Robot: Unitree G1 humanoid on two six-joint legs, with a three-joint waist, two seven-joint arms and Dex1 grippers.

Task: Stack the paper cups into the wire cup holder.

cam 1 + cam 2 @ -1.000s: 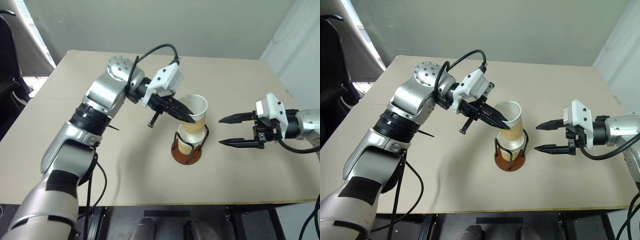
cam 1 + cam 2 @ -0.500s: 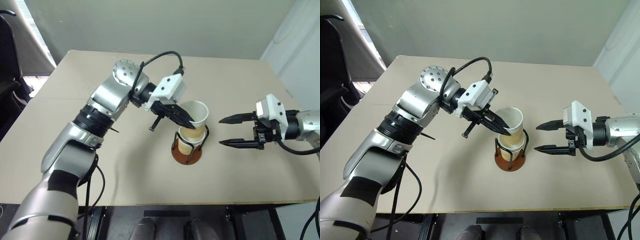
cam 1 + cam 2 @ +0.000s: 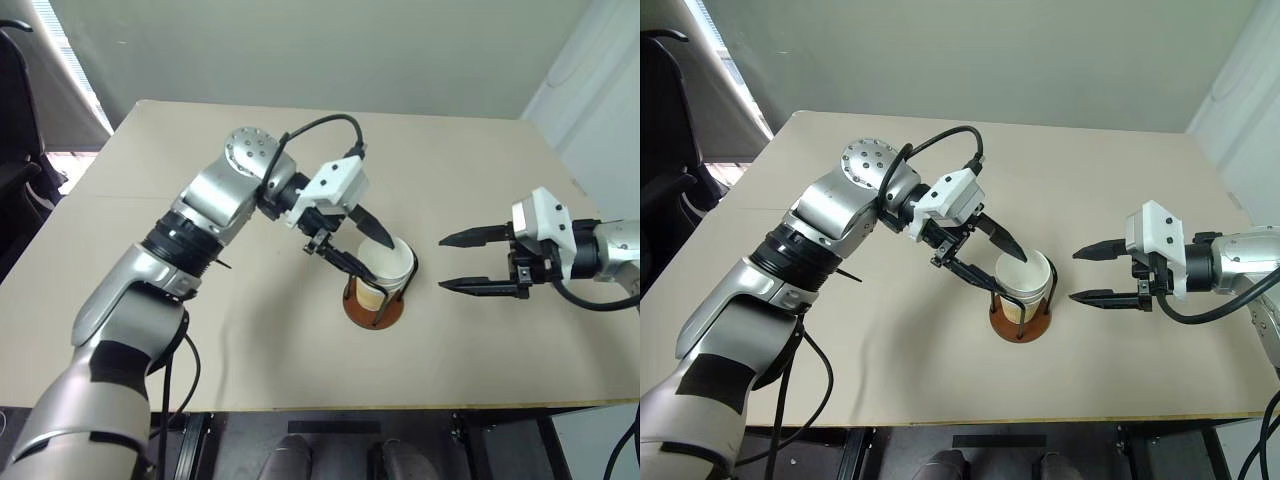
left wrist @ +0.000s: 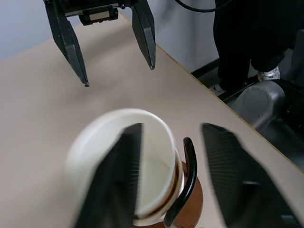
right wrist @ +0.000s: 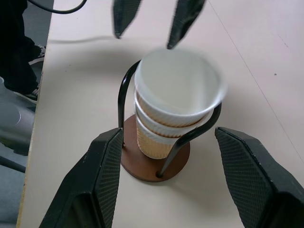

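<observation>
The paper cups [image 5: 173, 111] sit nested inside the wire cup holder [image 5: 154, 164] near the middle of the table [image 3: 250, 330]. The left gripper [image 3: 362, 247] hangs at the top cup's rim with fingers spread, gripping nothing. The right gripper [image 3: 455, 262] hovers beside the holder, parted and empty.

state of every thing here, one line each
paper cups: nested in one upright stack inside the holder, free of both grippers
wire cup holder: upright on the table, loaded
left gripper: open, astride the top cup's rim
right gripper: open, empty, beside the holder
</observation>
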